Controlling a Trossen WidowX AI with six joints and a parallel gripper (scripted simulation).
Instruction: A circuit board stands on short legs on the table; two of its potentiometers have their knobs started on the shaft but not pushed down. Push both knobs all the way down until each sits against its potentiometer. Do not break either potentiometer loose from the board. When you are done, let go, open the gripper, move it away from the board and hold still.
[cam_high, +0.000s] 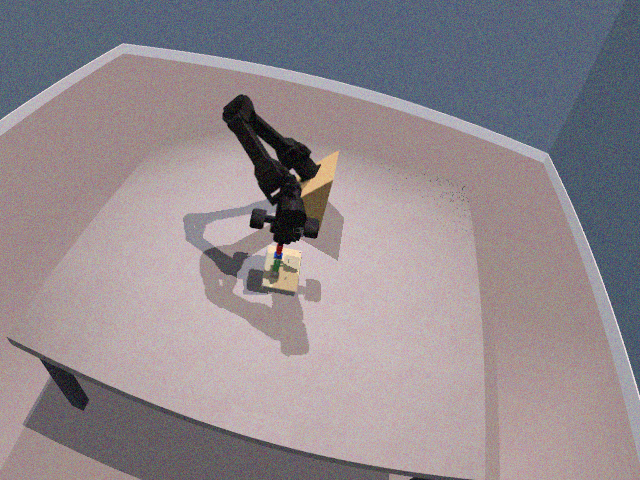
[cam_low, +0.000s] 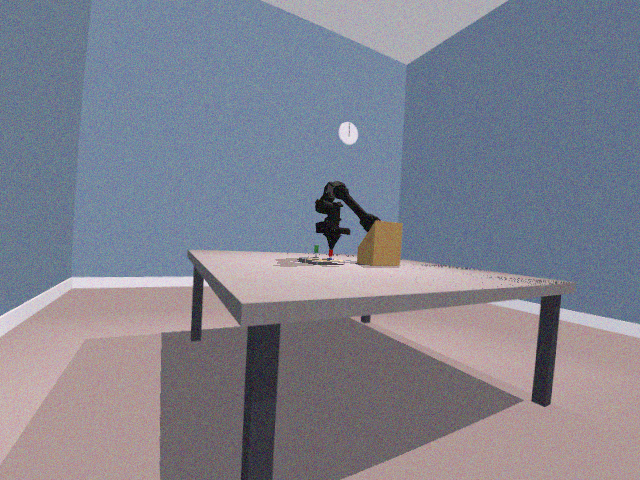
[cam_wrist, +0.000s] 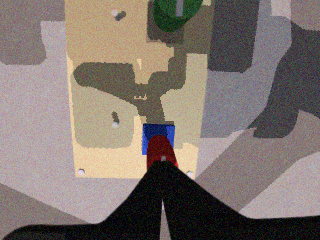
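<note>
The pale yellow circuit board (cam_high: 289, 285) (cam_wrist: 100, 42) stands on the table. A red knob (cam_high: 279, 249) (cam_low: 330, 253) (cam_wrist: 159, 149) is above the blue potentiometer (cam_high: 278, 255) (cam_wrist: 169, 133) near one end of the board. No clear gap shows between them, but the view is too small to tell whether the knob is fully seated. A green knob (cam_high: 277, 264) (cam_low: 316, 249) (cam_wrist: 166, 19) stands higher on a thin shaft, with a gap below it. My gripper (cam_high: 280, 242) (cam_low: 331, 248) (cam_wrist: 161, 167) is shut, pointing down, its fingertips at the top of the red knob, with nothing seen between them.
A wooden block (cam_high: 324, 198) (cam_low: 385, 245) with a sloped face stands beside the arm, close to the board. Small metal posts (cam_wrist: 115, 123) rise from the board. The arm's shadows fall across the board and table.
</note>
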